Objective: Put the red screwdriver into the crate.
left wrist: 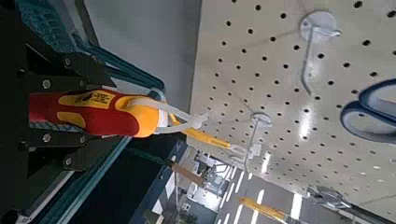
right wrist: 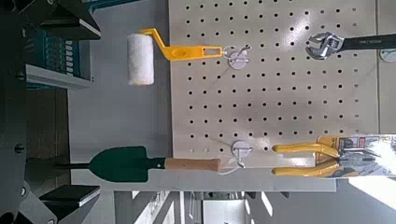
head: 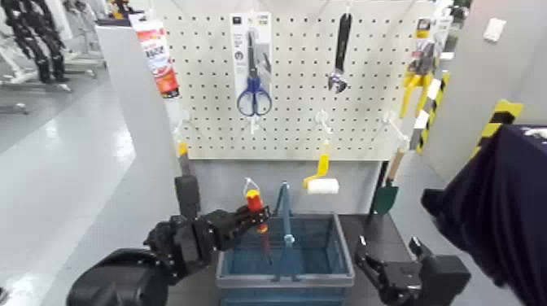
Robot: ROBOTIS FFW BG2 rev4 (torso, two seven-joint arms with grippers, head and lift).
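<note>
Pegboard [head: 293,142] with tools hanging on it stands behind a blue-grey crate [head: 285,281]. At the pegboard's upper left corner is a red and white package [head: 157,59]. Farther right, near its top edge, blue-handled scissors [head: 254,99] hang with the handles down.

Below them, the left gripper [head: 259,215] reaches in from the left, closed around the handle of the red screwdriver [head: 255,201]. The screwdriver is slightly tilted, its yellow cap up, with a pale loop at the cap; its thin shaft points down over the left part of the crate. The crate is a slatted basket with a thick rim, and its handle stands upright at the middle, just right of the screwdriver.

To the right, a yellow-handled paint roller [head: 323,185] hangs at the pegboard's lower edge, and an adjustable wrench [head: 338,73] hangs above it. The right gripper [head: 389,254] waits just beyond the crate's right side, fingers spread wide and holding nothing. Above it a green trowel [head: 386,197] hangs blade down near the pegboard's lower right corner. Yellow-handled pliers [head: 418,72] hang by the right edge. Dark cloth [head: 505,195] fills the far right.
</note>
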